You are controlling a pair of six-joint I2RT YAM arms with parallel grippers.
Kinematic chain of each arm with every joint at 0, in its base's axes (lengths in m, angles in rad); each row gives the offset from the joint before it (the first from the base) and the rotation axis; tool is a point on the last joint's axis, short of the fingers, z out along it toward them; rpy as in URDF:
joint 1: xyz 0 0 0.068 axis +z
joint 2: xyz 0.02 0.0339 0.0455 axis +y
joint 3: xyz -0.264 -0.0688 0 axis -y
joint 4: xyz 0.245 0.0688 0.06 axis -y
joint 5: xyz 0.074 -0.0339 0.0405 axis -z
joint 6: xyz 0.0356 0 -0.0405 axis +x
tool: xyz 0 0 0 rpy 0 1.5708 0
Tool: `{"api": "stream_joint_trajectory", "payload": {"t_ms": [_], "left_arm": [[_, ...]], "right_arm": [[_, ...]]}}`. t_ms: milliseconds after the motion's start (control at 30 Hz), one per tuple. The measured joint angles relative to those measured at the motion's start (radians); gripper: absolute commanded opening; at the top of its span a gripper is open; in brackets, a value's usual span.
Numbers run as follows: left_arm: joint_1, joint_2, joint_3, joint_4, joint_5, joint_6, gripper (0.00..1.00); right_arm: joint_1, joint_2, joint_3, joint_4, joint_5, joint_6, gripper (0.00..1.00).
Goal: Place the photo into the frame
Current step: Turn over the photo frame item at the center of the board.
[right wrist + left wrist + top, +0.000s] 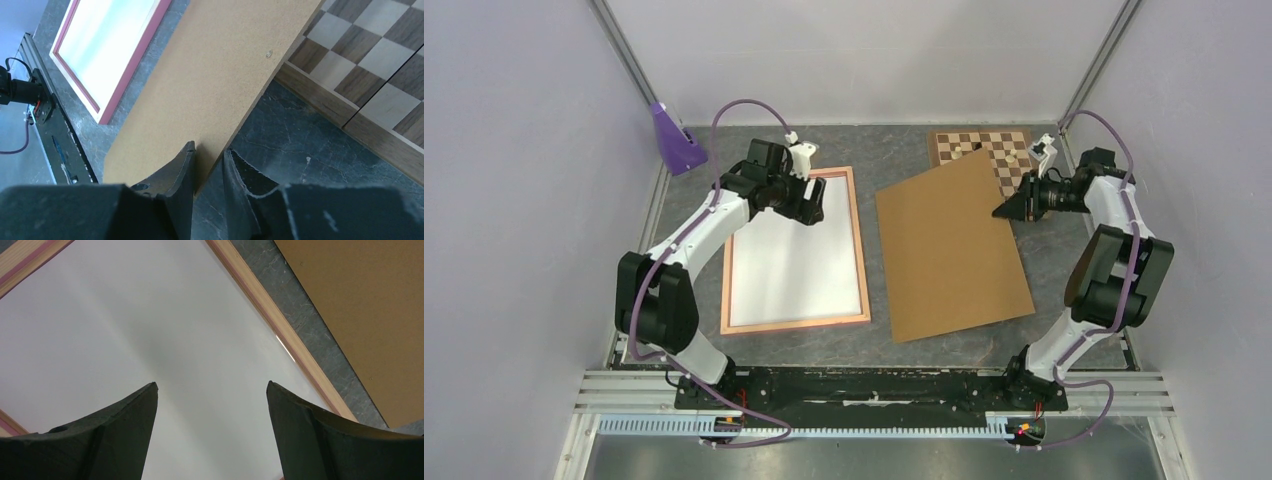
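frame (861, 250) lies flat on the left half of the desk (824, 345), long sides running away from the arm bases; pale wood edge in the top view, pink inner lip in the wrist views (280, 325) (131, 70); a white sheet (794, 265) fills its opening, blank white on the side that shows (125, 330) (105, 35); i cannot tell what the sheet is.

left tool (809, 205) hangs over the far right part of the frame; fingers spread wide, nothing between them; wrist view (211, 385) looks down on the white sheet, the frame's rail and a strip of grey desk beyond.

brown backing board (949, 255) sits to the right of the frame, apart from it and skewed; its far right corner overlaps the chessboard (994, 150) at the far edge; same board at upper right of the left wrist view (370, 300).

right tool (1007, 210) is at the board's right edge near that corner; in its wrist view (210, 150) the two fingers straddle the board (210, 75) edge, one on each side, gap narrow; whether they already pinch it i cannot tell; chessboard (370, 55) just beyond.

purple block (676, 143) in the far left corner.
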Motion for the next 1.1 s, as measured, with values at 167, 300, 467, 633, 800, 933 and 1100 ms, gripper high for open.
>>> {"api": "stream_joint_trajectory", "payload": {"t_ms": [167,300,467,633,800,933,1100], "left_arm": [[-0.008,0.006,0.021,0.000,0.011,-0.001,0.86],[-0.015,0.013,0.043,-0.001,0.013,-0.001,0.86],[-0.026,0.035,0.091,-0.005,0.019,-0.008,0.86],[-0.037,0.074,0.180,-0.010,0.043,-0.043,0.86],[-0.052,0.115,0.280,-0.014,0.069,-0.121,0.86],[-0.060,0.153,0.377,-0.026,0.081,-0.240,0.86],[-0.062,0.195,0.526,-0.040,0.104,-0.454,0.86]], "right_arm": [[0.030,-0.072,0.003,0.014,0.004,0.077,0.00],[0.075,-0.147,0.001,0.085,0.034,0.192,0.00],[0.136,-0.243,0.001,0.175,0.099,0.321,0.00],[0.205,-0.285,0.016,0.204,0.182,0.398,0.00],[0.289,-0.286,0.072,0.200,0.296,0.448,0.00],[0.352,-0.286,0.151,0.192,0.378,0.472,0.00],[0.458,-0.284,0.271,0.193,0.495,0.492,0.00]]}}
